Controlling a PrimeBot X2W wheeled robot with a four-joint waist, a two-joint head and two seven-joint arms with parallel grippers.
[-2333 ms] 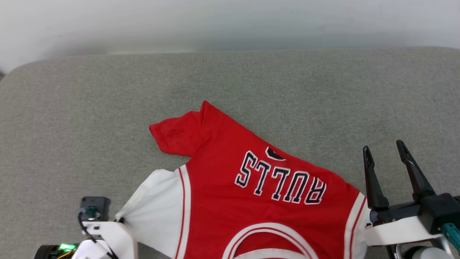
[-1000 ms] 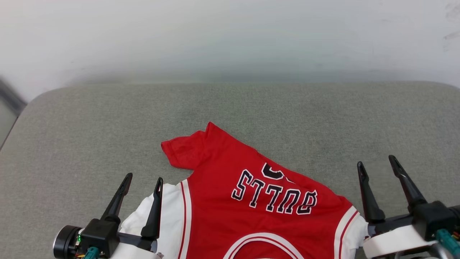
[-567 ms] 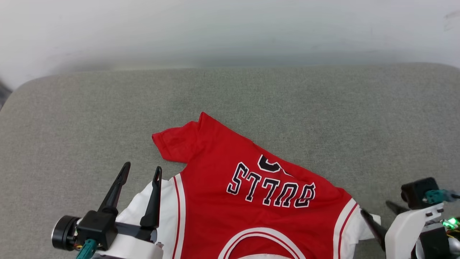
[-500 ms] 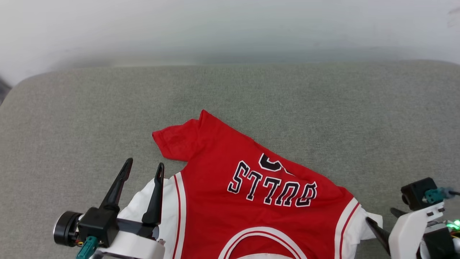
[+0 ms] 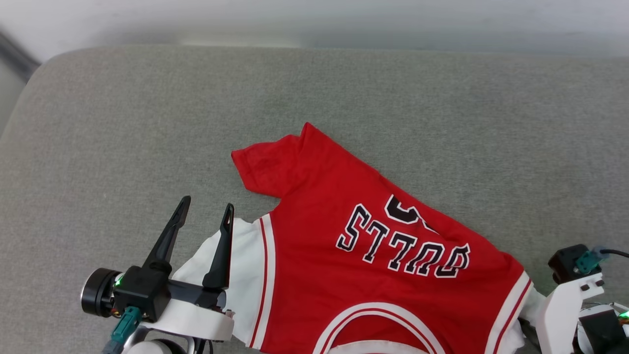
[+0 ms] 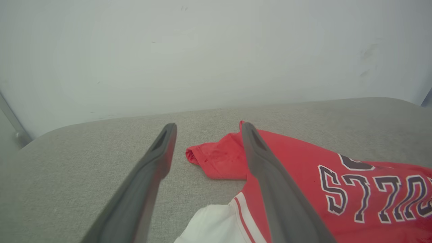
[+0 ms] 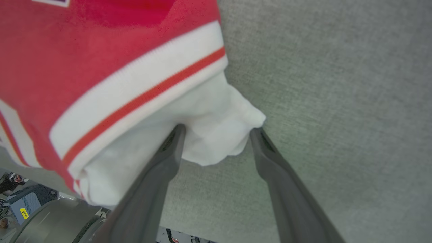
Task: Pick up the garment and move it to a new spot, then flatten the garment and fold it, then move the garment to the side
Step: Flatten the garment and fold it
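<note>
Close to you, your right fingers [image 7: 152, 189] are spread wide on both sides of the garment's [image 5: 373, 275] white sleeve tip, not squeezing it. Your left fingers [image 5: 164, 241] are spread wide too, holding nothing, above the other white sleeve. The garment lies at the near edge of the grey counter [image 5: 123, 123], its letters upside down.

1. Tabletop [image 5: 147, 123]: grey-green woven fabric cover; rounded far-left corner
2. Wall [image 6: 216, 50]: pale, faintly scuffed; directly behind the tabletop's far edge
3. Metal post [image 6: 21, 137]: grey, slanting; beside the far-left corner
4. Dark box [image 7: 23, 213]: yellow label; below the tabletop's edge
</note>
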